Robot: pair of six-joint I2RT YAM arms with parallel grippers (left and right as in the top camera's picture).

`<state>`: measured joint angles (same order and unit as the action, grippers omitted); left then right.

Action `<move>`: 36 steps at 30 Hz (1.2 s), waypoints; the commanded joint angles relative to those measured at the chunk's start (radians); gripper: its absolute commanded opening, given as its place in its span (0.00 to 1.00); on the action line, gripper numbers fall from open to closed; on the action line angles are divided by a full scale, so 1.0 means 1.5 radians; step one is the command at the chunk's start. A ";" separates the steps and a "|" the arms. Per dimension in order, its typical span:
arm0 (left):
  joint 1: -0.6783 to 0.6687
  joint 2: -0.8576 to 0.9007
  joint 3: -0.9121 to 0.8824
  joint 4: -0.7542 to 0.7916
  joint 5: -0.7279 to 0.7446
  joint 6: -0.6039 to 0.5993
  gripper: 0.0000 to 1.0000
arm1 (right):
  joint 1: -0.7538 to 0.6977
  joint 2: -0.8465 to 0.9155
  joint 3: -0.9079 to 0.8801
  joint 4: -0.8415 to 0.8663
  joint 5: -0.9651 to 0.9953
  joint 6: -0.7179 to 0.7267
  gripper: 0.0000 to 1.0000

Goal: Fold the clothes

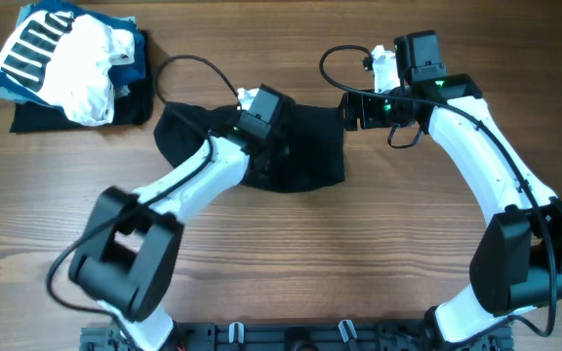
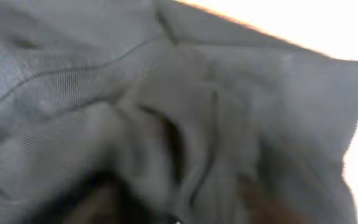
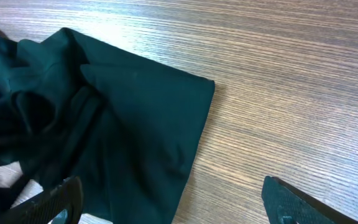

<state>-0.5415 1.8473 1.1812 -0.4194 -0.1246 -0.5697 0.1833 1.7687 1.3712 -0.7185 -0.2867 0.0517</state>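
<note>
Two arms, both mine, over the wooden table (image 1: 359,253). My left gripper (image 1: 266,146) moves just above the black shirt (image 1: 310,146), which lies crumpled near the table's middle, between my two wrists. The left wrist view is all blurred grey-black cloth (image 2: 166,124), folds and a seam. The fingers are not clear there, so I cannot tell if that gripper is apart or clamped on the cloth.

My right gripper (image 1: 351,109) is at the shirt's upper right edge. In the right wrist view its fingertips (image 3: 61,199) stand wide apart, gripping nothing. One tip is over the cloth and the other over bare wood. The shirt (image 3: 135,124) there shows a flat folded corner toward the wood, bunched further left.

A pile of other clothes sits well apart in the far left corner. It has a white garment (image 1: 91,63) on top, a blue-and-white striped one (image 1: 32,49) beside it, and a dark one (image 1: 42,119) underneath.
</note>
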 commanded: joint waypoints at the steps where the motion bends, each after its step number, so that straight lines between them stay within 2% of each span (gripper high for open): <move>1: 0.026 -0.018 0.020 -0.034 -0.028 0.011 1.00 | -0.003 0.005 0.001 0.002 0.007 0.002 0.92; 3: 0.072 -0.118 0.072 -0.113 -0.028 0.031 1.00 | -0.003 0.005 0.001 0.003 0.007 0.002 0.93; 6: 0.160 -0.233 0.080 -0.177 -0.009 0.029 1.00 | -0.003 0.005 0.001 0.003 0.007 0.003 0.93; 9: 0.273 -0.235 0.069 -0.280 0.062 0.025 1.00 | -0.003 0.005 0.001 0.005 0.007 0.002 0.93; 11: 0.326 -0.206 0.044 -0.310 0.125 0.026 1.00 | -0.003 0.005 0.001 0.005 0.007 0.002 0.92; 14: 0.361 -0.171 -0.006 -0.295 0.176 0.025 1.00 | -0.003 0.005 0.001 0.004 0.007 0.001 0.93; 17: 0.383 -0.130 -0.062 -0.210 0.210 0.025 0.98 | -0.003 0.005 0.001 0.004 0.007 0.001 0.93; 19: 0.396 -0.101 -0.082 -0.152 0.210 0.025 0.90 | -0.003 0.005 0.001 0.004 0.007 0.001 0.93; 22: 0.410 -0.057 -0.083 -0.130 0.209 0.012 0.81 | -0.003 0.005 0.001 0.004 0.007 0.001 0.93; 27: 0.421 -0.019 -0.083 -0.092 0.209 0.008 0.74 | -0.003 0.005 0.001 0.005 0.007 0.001 0.93; 30: 0.420 -0.004 -0.083 -0.069 0.209 0.008 0.63 | -0.003 0.005 0.001 0.007 0.007 0.002 0.92; 31: 0.420 0.002 -0.083 -0.066 0.190 0.008 0.46 | -0.003 0.005 0.001 0.007 0.007 0.002 0.93; 33: 0.421 0.003 -0.083 -0.075 0.156 0.008 0.04 | -0.003 0.005 0.001 0.009 0.013 0.014 0.92; 34: 0.421 0.002 -0.083 -0.081 0.152 0.009 0.04 | -0.003 0.005 0.001 0.011 0.014 0.027 0.90; 35: 0.421 -0.002 -0.083 -0.088 0.151 0.011 0.04 | -0.003 0.005 0.001 0.015 0.010 0.039 0.80; 36: 0.420 -0.013 -0.083 -0.103 0.149 0.014 0.04 | 0.000 0.005 0.001 0.021 -0.016 0.049 0.54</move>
<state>0.0818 1.8359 1.0637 -0.5430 0.1429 -0.5591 0.1833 1.7691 1.3712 -0.7029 -0.2848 0.0811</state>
